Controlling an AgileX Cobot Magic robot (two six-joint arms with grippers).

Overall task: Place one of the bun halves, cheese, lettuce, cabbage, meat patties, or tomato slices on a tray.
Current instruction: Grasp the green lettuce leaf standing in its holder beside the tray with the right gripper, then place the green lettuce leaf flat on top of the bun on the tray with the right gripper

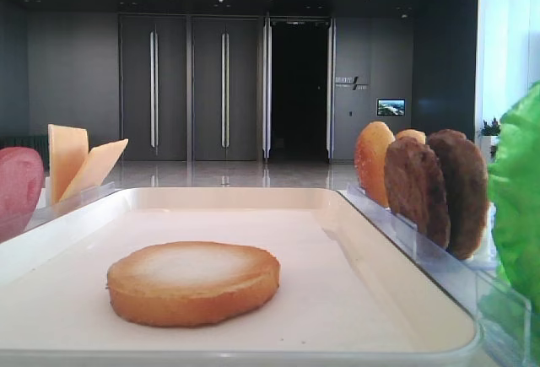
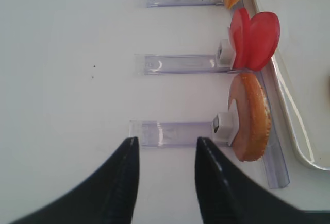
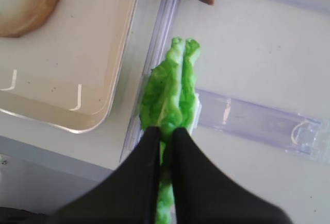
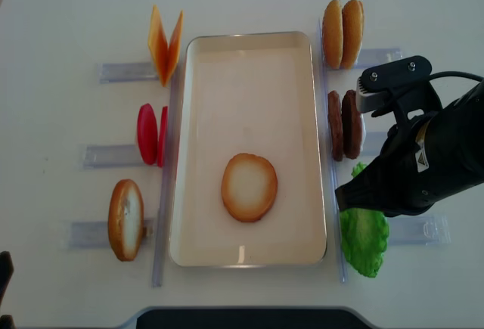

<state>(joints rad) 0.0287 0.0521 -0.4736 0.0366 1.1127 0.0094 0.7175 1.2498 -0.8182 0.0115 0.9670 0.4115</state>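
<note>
1. Gripping the lettuce [image 3: 170,95], my right gripper [image 3: 165,136] is closing its two black fingers tight on the near edge of the upright green leaves.
2. I am seeing the lettuce standing on edge in a clear plastic holder [image 3: 258,121], just beside the right rim of the tray [image 4: 249,45], at its near end.
3. I am watching my left gripper [image 2: 165,152] hovering with its fingers parted and holding nothing, above a clear holder on the white table [image 2: 67,80].
4. I am seeing one bun half [image 4: 249,187] lying flat on the tray, pale face up, near the middle toward the front.
5. I am seeing another bun half [image 2: 251,116] standing on edge just left of the tray, near my left gripper.
6. I am seeing tomato slices [image 4: 150,134] and cheese slices [image 4: 165,44] standing farther along the left side.
7. I am seeing two meat patties [image 4: 344,125] and two more bun halves [image 4: 342,32] standing along the right side, beyond the lettuce.
</note>
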